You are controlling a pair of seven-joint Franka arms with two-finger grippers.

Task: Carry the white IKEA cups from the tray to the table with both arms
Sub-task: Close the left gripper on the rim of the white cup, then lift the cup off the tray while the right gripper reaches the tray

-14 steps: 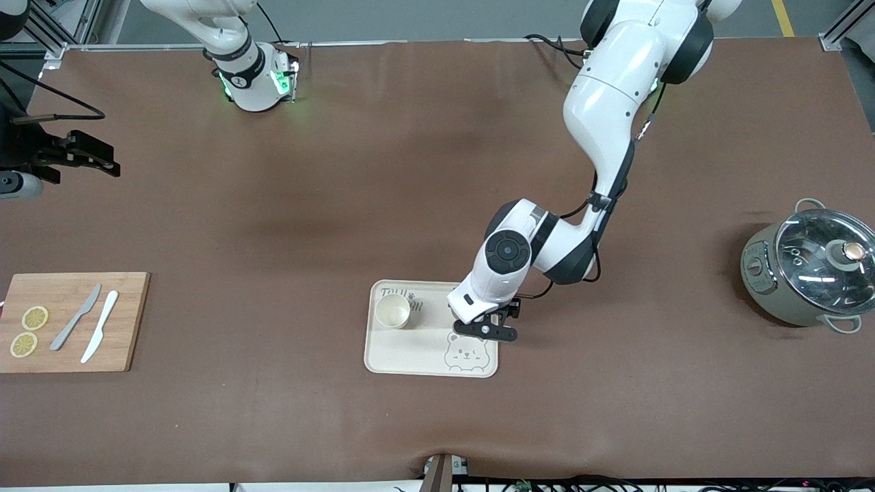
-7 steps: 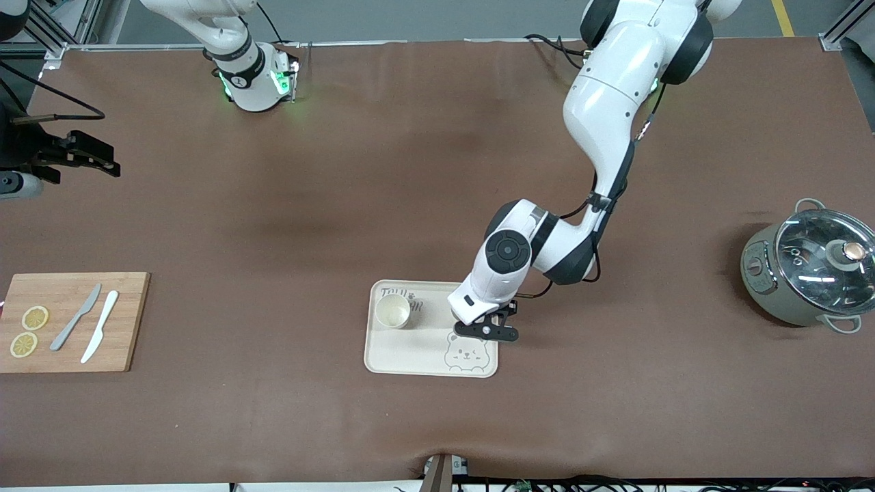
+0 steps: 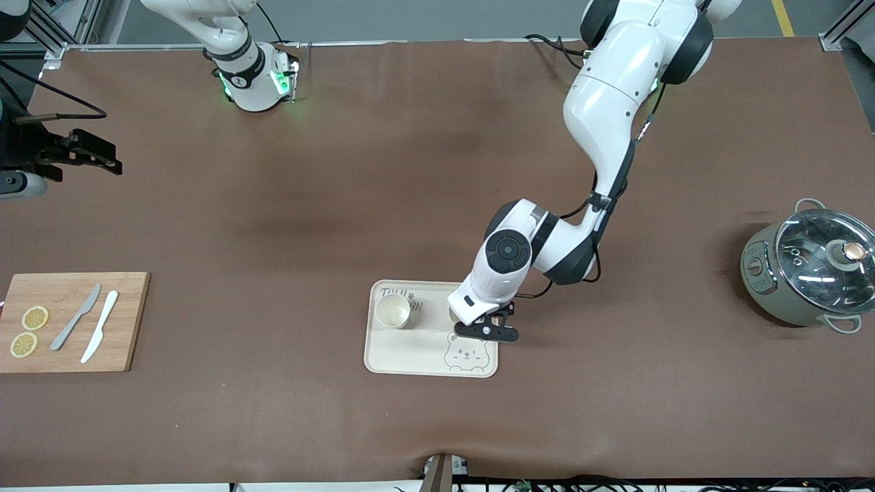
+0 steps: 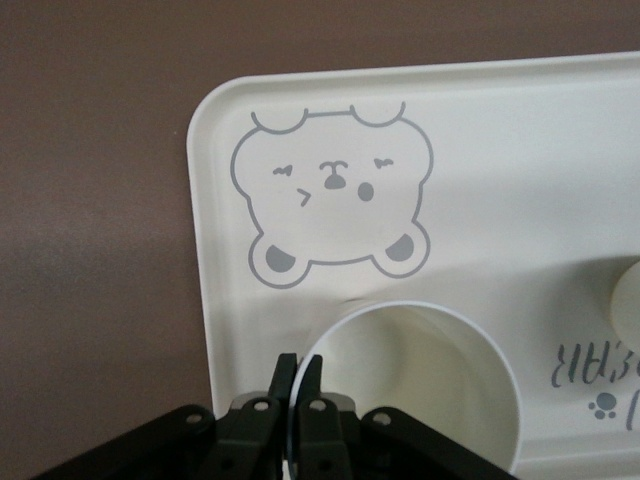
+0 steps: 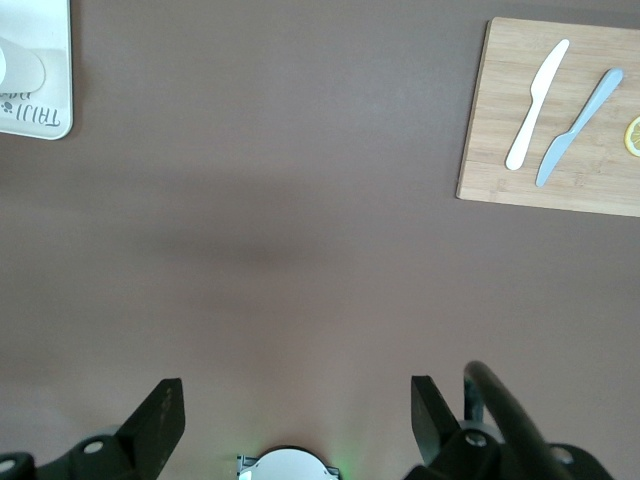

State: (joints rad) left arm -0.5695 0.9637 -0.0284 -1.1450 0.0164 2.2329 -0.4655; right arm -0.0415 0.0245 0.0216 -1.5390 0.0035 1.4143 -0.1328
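On the brown worktop, counted: one cream bear-printed tray, lying toward the front camera at mid-length; two white cups, both on the tray. First cup stands upright and free at the tray's corner toward the right arm's end, beside printed lettering; second cup stands upright at the tray's edge toward the left arm's end, next to the bear drawing, largely hidden under the wrist in the front view.

Two arms. Left gripper is down at the second cup, its fingers closed together on the cup's rim wall, one inside and one outside. Right gripper waits raised over bare worktop at the right arm's end, fingers spread wide, holding nothing.

One wooden cutting board at the right arm's end; on it two knives, one grey and one white, side by side, and two lemon slices.

One grey-green pot with a glass lid at the left arm's end.
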